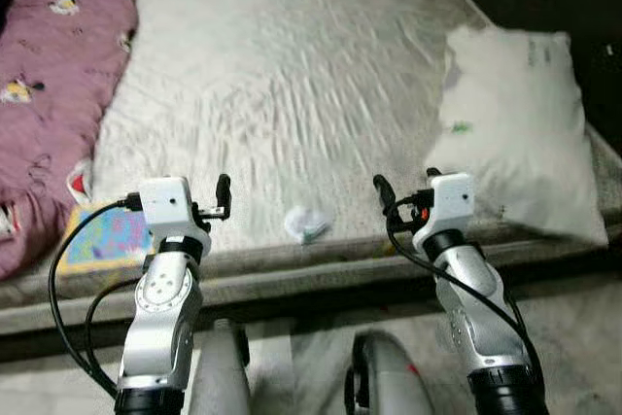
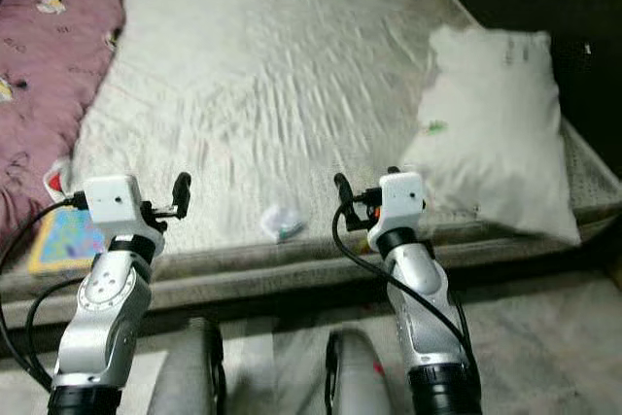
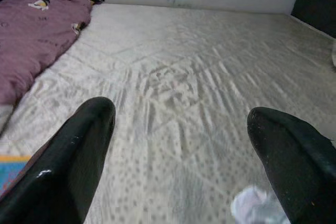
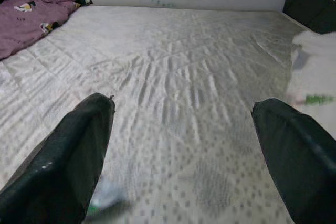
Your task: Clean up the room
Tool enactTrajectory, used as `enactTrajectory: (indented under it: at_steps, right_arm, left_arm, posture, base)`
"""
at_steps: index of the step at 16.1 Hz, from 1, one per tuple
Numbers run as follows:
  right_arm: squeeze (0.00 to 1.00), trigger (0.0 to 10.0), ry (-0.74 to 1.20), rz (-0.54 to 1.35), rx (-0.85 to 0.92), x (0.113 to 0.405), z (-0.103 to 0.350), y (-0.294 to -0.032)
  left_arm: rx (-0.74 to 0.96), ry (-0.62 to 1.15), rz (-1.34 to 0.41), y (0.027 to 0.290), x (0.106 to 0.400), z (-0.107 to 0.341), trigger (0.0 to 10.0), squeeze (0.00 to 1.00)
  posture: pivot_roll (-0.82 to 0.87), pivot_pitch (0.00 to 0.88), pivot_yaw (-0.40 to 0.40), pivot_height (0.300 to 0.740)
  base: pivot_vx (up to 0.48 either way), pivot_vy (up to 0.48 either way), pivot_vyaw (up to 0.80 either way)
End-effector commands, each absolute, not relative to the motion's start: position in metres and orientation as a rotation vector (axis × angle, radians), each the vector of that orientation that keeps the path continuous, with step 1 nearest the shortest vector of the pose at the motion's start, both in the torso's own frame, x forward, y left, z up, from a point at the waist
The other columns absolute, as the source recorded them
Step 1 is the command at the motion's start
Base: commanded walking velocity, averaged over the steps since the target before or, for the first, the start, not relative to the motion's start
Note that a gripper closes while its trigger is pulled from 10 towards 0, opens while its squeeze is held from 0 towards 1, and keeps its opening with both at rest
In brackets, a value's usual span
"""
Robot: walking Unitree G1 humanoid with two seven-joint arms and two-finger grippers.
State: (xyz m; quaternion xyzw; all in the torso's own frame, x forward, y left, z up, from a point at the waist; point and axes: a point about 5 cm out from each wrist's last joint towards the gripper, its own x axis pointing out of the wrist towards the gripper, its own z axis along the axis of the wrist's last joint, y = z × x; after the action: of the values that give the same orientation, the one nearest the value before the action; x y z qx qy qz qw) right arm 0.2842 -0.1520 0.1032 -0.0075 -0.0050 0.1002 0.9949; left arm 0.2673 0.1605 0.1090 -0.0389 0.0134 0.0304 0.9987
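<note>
Bare mattress [image 1: 292, 75] fills most of the scene, its pale quilted cover wrinkled, with a dark wall beyond its right side. A purple quilt [image 1: 53, 75] lies bunched along the left edge, a white pillow [image 1: 520, 133] rests at the right, and a colourful picture book [image 1: 102, 238] sits at the near left corner, beside the quilt.

The piece to clear appears to be a small crumpled white wrapper [image 1: 307, 224] lying near the front edge of the bed, between the two arms.

Both arms are raised over that front edge. The left tool [image 3: 184, 129] has its black fingers spread wide and holds nothing; the wrapper shows just beside its right finger in the left wrist view. The right tool [image 4: 184, 129] is likewise wide open and empty, with a blurred bit of the wrapper near one finger.

The step in hand looks like the approach to the wrapper, not yet a grasp. Next, one tool probably needs to swing inward and down until its fingers straddle the wrapper, then close gently, since the scrap is light and may slide on the cover.
</note>
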Motion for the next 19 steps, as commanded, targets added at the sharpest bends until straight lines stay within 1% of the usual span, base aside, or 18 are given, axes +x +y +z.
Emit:
enactTrajectory:
  at_steps: [1, 7, 9, 13, 17, 19]
  right_arm:
    - [0.00, 10.0, -0.012, 0.212, -0.027, 0.284, 0.104, -0.152]
    - [0.00, 10.0, -0.015, 0.250, -0.070, 0.290, 0.105, -0.150]
    - [0.00, 10.0, -0.020, 0.259, -0.069, 0.290, 0.105, -0.149]
    - [0.00, 10.0, -0.031, 0.285, -0.064, 0.292, 0.106, -0.144]
    - [0.00, 10.0, -0.044, 0.311, -0.070, 0.293, 0.108, -0.138]
    - [0.00, 10.0, -0.037, 0.327, -0.063, 0.296, 0.108, -0.134]
  left_arm:
    - [-0.064, 0.037, 0.075, 0.162, 0.266, 0.108, 10.0, 0.00]
    - [-0.054, 0.040, 0.092, 0.165, 0.267, 0.108, 10.0, 0.00]
    - [-0.053, 0.041, 0.094, 0.165, 0.268, 0.108, 10.0, 0.00]
    - [-0.055, 0.037, 0.092, 0.165, 0.269, 0.109, 10.0, 0.00]
    - [-0.062, 0.021, 0.067, 0.163, 0.271, 0.112, 10.0, 0.00]
    - [-0.062, 0.019, 0.065, 0.162, 0.271, 0.112, 10.0, 0.00]
  posture:
    - [0.04, 0.124, 0.002, 0.592]
    - [0.04, 0.119, -0.002, 0.592]
    - [0.04, 0.117, -0.002, 0.592]
    - [0.04, 0.127, 0.000, 0.592]
    - [0.04, 0.134, 0.002, 0.592]
    - [0.04, 0.135, 0.001, 0.592]
  base:
    - [0.000, 0.000, 0.00]
    - [0.000, 0.000, 0.00]
    - [0.000, 0.000, 0.44]
    - [0.000, 0.000, 0.00]
    - [0.000, 0.000, 0.74]
    - [0.000, 0.000, 0.00]
